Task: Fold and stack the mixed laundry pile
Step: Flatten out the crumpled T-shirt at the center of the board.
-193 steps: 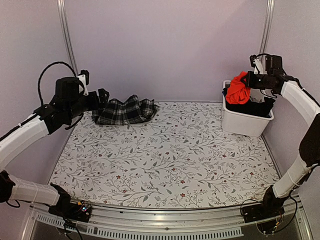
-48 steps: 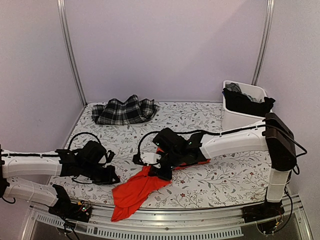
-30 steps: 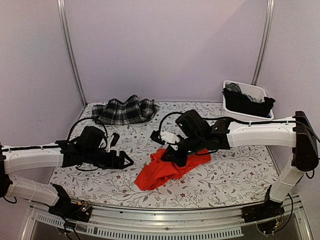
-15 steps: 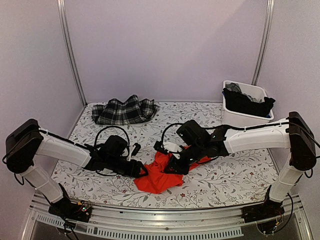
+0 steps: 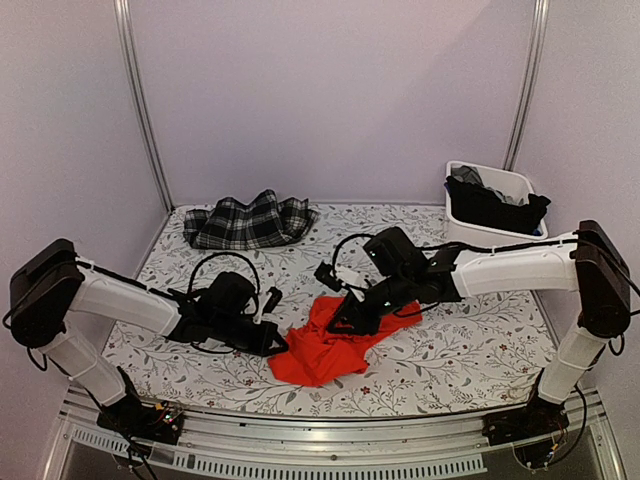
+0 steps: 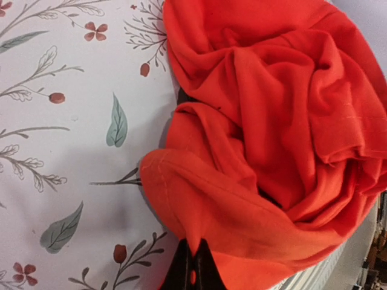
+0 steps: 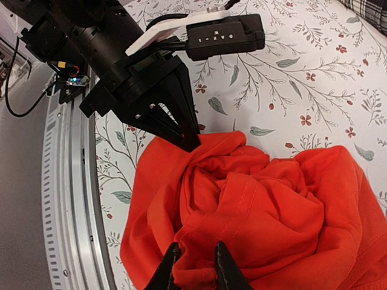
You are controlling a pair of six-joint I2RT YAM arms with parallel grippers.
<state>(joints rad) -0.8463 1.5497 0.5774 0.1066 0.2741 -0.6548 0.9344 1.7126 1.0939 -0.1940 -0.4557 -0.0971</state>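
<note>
Orange-red garment: lies crumpled in a heap on the table, toward the middle of its near edge, neither spread flat nor folded.
Left gripper: closed tight, pinching a hemmed fold at the left side of the heap.
Right gripper: low over the heap's right side, jaws a little apart astride a ridge of cloth. No firm hold shows.
Plaid garment: alone at the far left corner, a rough, rumpled bundle with uneven edges.
Dark garments: inside the white bin at the far right corner, draped over its rim.
Done: probably one piece set aside, and a second out on the table.
Left: most of the job. The orange-red piece needs spreading, folding and stacking, then the bin's contents.
</note>
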